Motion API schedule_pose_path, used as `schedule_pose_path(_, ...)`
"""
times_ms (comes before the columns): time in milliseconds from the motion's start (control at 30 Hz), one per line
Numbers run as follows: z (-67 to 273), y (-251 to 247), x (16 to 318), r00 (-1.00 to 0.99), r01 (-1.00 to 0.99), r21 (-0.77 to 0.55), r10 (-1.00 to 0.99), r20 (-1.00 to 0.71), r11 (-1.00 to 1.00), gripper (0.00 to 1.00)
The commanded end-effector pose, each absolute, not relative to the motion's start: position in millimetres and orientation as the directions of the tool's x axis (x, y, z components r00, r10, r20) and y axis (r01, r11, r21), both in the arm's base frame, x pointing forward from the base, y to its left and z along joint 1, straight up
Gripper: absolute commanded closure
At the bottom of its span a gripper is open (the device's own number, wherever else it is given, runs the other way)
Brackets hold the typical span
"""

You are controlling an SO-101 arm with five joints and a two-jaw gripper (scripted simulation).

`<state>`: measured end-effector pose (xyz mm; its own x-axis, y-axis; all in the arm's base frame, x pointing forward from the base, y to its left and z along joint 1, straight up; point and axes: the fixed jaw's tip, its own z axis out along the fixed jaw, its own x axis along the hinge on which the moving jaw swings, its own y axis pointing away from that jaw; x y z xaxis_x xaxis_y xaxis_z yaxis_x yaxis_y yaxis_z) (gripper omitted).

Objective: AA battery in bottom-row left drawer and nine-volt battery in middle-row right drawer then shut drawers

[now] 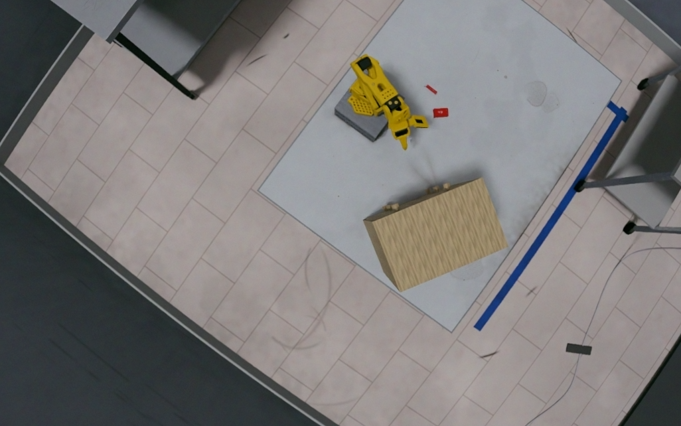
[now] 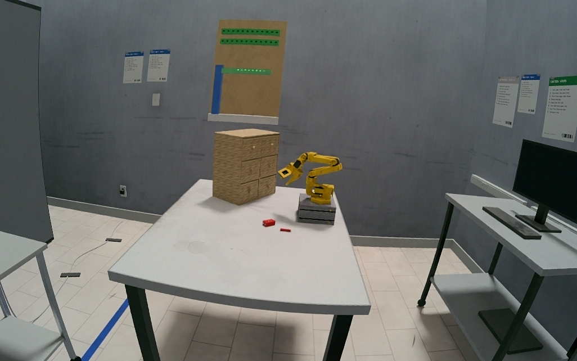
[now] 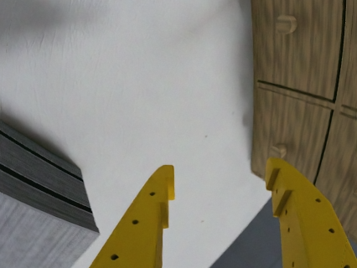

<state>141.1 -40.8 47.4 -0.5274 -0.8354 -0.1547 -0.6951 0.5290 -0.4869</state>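
Note:
The wooden chest [image 1: 437,233] [image 2: 240,165] [image 3: 302,67] stands on the white table [image 1: 502,60] [image 2: 238,264], and all its drawers look shut. My yellow gripper [image 1: 412,134] [image 2: 284,173] [image 3: 219,170] hangs in the air between the arm's base and the chest front, a little apart from the drawers. Its jaws stand partly open with nothing between them. The red nine-volt battery [image 1: 440,112] [image 2: 268,222] lies on the table beside the arm. The thin red AA battery [image 1: 431,89] [image 2: 285,230] lies close by it. Neither battery shows in the wrist view.
The arm stands on a grey block base [image 1: 358,117] [image 2: 316,210] [image 3: 33,195] near the table's edge. The table edge shows in the wrist view just below the chest. Other tables stand around the room, away from the arm.

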Motion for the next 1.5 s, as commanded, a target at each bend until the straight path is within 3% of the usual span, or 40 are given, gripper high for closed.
schedule_pose_path(0,43.9,-40.5,138.2,-0.602,-0.644,-0.456,-0.774,-0.195,0.615,0.79)
schedule_pose_path(800,45.2,-40.6,140.6,-0.853,-0.228,-0.291,-0.335,-0.401,0.929,0.79)
schedule_pose_path(1467,46.8,-42.3,143.0,-0.867,0.172,-0.093,0.106,-0.487,0.981,0.79)
